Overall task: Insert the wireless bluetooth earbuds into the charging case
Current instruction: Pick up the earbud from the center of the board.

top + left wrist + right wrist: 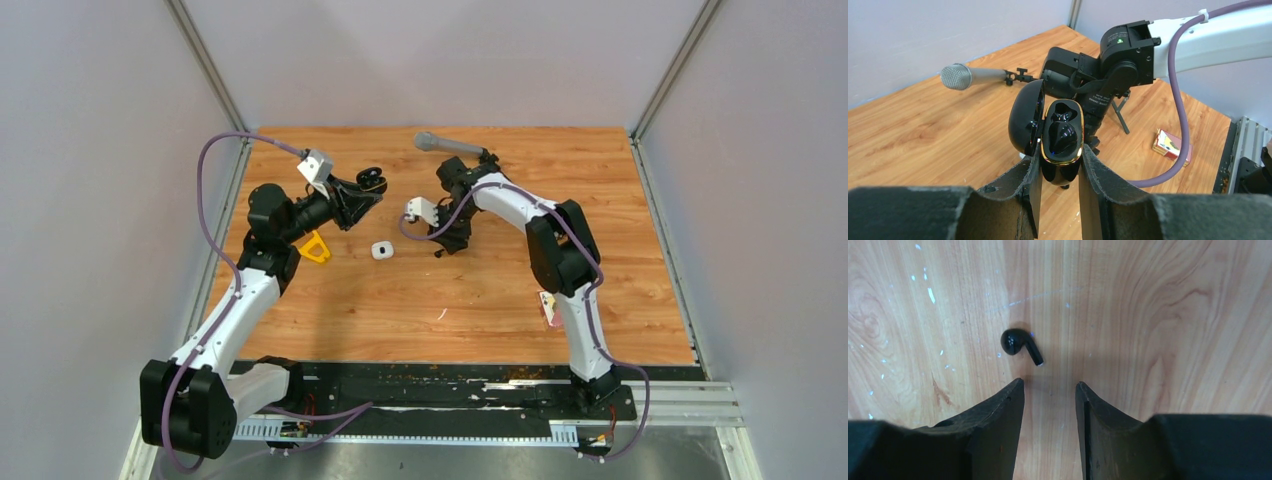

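Black, glossy, gold-rimmed: charging case (pixel 1062 137) clamped in the left gripper (pixel 1060 162), lid (pixel 1025 117) swung open to the left, lower body hidden between the fingers. Inside, one dark shape seated; the other well hard to read. Mid-table, small white item (pixel 381 250), too small to identify. Farther right, right gripper (pixel 1048 390) parted over the wooden table (pixel 1158 315), holding nothing; lone black earbud (pixel 1017 342) lying just beyond the fingertips, apart from both.

Bright, even overhead light, soft shadows; gloss highlights on the charging case (pixel 1063 137), foreground blurred
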{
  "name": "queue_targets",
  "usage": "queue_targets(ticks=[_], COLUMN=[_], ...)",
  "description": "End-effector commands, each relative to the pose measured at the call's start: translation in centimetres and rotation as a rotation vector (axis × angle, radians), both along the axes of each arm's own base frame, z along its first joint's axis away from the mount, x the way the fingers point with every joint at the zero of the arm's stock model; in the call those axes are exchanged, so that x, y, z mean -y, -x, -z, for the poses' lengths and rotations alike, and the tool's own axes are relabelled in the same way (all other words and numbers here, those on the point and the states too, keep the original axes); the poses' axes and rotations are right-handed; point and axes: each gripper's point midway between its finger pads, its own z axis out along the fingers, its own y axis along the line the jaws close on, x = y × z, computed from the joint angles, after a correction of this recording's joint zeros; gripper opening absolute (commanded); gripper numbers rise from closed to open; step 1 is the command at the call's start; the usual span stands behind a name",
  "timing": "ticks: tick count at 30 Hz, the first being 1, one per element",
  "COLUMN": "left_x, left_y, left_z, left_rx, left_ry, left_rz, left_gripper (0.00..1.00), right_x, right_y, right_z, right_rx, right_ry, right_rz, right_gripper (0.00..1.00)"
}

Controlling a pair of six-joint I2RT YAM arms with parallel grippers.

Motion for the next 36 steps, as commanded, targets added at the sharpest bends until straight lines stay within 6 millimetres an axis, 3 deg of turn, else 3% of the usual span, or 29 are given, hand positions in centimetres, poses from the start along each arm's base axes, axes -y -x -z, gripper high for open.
queue_targets(ticks=[1,9,18,28,36], left_x=[-0.3,-0.4,-0.4,-0.4,-0.4], left_y=[0.1,0.1,0.0,-0.1,-0.1], left_z=[-3.0,-2.8,-2.5,-2.5,-2.4], left_rx=[0.081,0.076,0.07,0.064,0.06], left_ry=[0.011,0.011,0.011,0.017,0.014], left_rz=[-0.007,-0.01,-0.014,-0.011,-0.011], left_gripper=[0.0,0.0,0.0,0.0,0.0], right_x=[-2.1,-3.9,-4.6,-6.9,-8.3], right_y=[-0.1,0.6,2.1,4.2,3.4], right_z=[-0.1,1.2,0.8,0.5,0.8], right_rx=[0.009,-0.002,-0.093,-0.122,-0.097], right_ry=[-0.031,-0.027,-0.044,-0.047,-0.05], right_rz=[-0.046,-0.073,-0.095,-0.161,-0.133], right_gripper=[0.43,0.37,0.33,0.34,0.32])
